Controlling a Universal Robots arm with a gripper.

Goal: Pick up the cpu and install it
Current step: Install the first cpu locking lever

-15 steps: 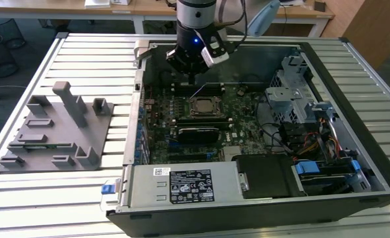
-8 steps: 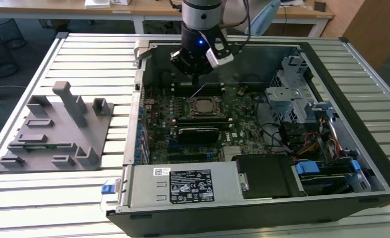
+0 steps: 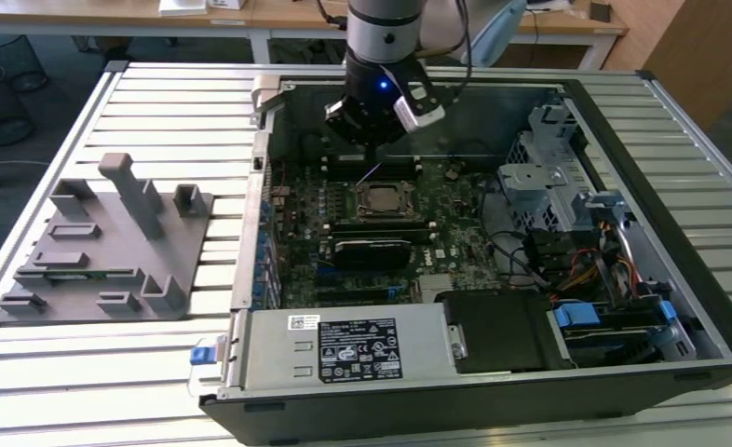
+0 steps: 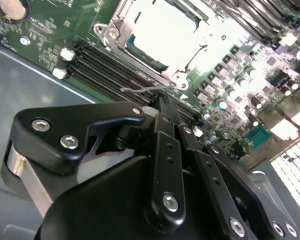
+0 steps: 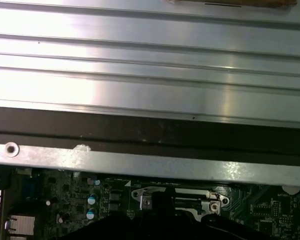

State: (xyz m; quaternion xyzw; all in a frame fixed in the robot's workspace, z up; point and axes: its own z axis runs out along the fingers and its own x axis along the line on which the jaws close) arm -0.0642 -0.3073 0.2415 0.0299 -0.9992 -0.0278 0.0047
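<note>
tool (image 3: 369,140): hangs inside the open computer case (image 3: 664,140), over the memory slots just beyond the socket (image 3: 380,199); in the second wrist view its black fingers (image 4: 165,150) are drawn together with nothing between them.
cpu (image 3: 379,198): sits in the socket on the green motherboard (image 3: 447,242), apart from the tool; bright silvery top in the second wrist view (image 4: 162,30).
fixture tray (image 3: 105,247): grey, on the slatted table (image 3: 168,102), at the exterior view's left of the case.

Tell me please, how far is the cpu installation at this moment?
Done, it seems: the cpu already lies in the motherboard socket inside the open computer case, its silvery top visible in the second wrist view. In hand: nothing visible; the pincer hangs above the board beside the socket. Left: the thin socket lever appears still unlatched, though I cannot be sure.
</note>
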